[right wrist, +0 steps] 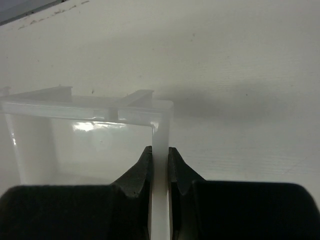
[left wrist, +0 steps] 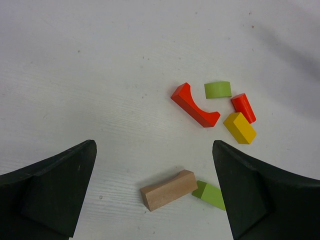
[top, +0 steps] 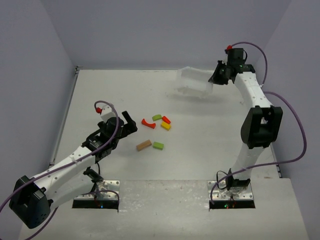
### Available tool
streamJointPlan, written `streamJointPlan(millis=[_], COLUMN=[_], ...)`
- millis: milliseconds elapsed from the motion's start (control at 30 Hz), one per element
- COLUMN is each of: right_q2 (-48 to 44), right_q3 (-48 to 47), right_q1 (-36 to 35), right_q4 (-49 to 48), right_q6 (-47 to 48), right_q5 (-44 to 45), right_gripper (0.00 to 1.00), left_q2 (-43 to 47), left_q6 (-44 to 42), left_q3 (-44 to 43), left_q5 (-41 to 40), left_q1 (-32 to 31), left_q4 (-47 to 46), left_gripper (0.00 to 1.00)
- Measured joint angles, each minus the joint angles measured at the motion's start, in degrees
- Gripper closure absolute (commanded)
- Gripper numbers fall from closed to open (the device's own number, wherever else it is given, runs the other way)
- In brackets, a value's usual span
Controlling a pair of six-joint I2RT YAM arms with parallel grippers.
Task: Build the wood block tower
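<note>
Loose wooden blocks lie flat in the middle of the table; no stack stands. They are a tan block (top: 144,145) (left wrist: 169,189), a green block (top: 158,146) (left wrist: 212,194) beside it, a red arch (top: 148,123) (left wrist: 195,104), a curved green piece (top: 157,117) (left wrist: 218,89), a small red block (top: 166,119) (left wrist: 243,107) and a yellow block (top: 165,126) (left wrist: 239,127). My left gripper (top: 129,123) (left wrist: 155,192) is open and empty, hovering just left of them, over bare table. My right gripper (top: 218,75) (right wrist: 160,165) is shut on the wall of the white plastic tray (top: 194,83) (right wrist: 161,131) at the back right.
The white tray is tilted and held off the table by one wall. The table's left edge (top: 65,117) and the back wall bound the space. The arm bases sit at the near edge.
</note>
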State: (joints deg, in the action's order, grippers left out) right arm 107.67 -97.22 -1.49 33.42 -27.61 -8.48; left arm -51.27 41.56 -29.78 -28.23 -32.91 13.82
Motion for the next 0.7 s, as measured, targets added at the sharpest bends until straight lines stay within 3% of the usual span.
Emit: streamJointPlan(millis=[233, 567, 700], right_q2=[7.77, 8.56, 8.92], right_q3=[0.27, 6.68, 7.73], right_q1=[2.89, 7.54, 7.74], right_q4=[0.03, -3.97, -5.43], right_q6=[-8.93, -14.42, -15.11], right_q5=[4.68, 17.00, 17.54], right_gripper=[1.00, 1.00, 0.91], left_q2=[0.33, 0.22, -0.26], left_q6=[0.02, 0.31, 0.81], left_q3=[0.00, -0.02, 0.00], left_q5=[-0.11, -0.70, -0.68], left_q1=[0.00, 0.00, 0.00], left_q4=[0.20, 0.64, 0.67], left_gripper=[0.00, 0.00, 0.00])
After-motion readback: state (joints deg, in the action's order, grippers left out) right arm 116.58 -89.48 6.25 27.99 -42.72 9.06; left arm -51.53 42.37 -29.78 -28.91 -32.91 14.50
